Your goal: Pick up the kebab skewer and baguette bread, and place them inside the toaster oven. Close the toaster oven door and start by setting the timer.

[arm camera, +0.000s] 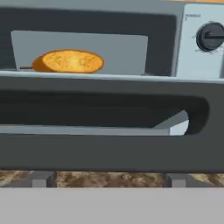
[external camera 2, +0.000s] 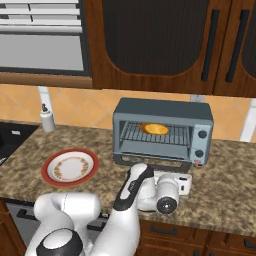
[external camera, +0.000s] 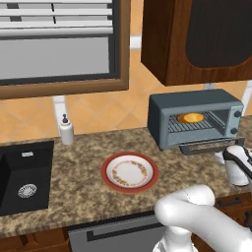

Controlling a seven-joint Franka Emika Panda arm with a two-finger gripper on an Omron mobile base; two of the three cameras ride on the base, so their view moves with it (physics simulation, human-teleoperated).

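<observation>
the bread [external camera 2: 154,128] is sitting on the wire rack inside the toaster oven [external camera: 194,120], toward the back, so that half looks done. the door [arm camera: 109,131] is hanging down flat in front, right up against the hand's camera. the gripper [external camera 2: 186,184] is hovering low just in front of that door, jaws spread wide and holding nothing, probably lining up to lift it shut. the plate [external camera: 129,172] is lying bare, and i can't make out the skewer.

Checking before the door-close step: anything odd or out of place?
Nothing spilled or damaged. The baguette bread lies on the rack in the toaster oven, whose door hangs open. The plate is bare, and the kebab skewer can't be clearly made out inside the oven.
</observation>
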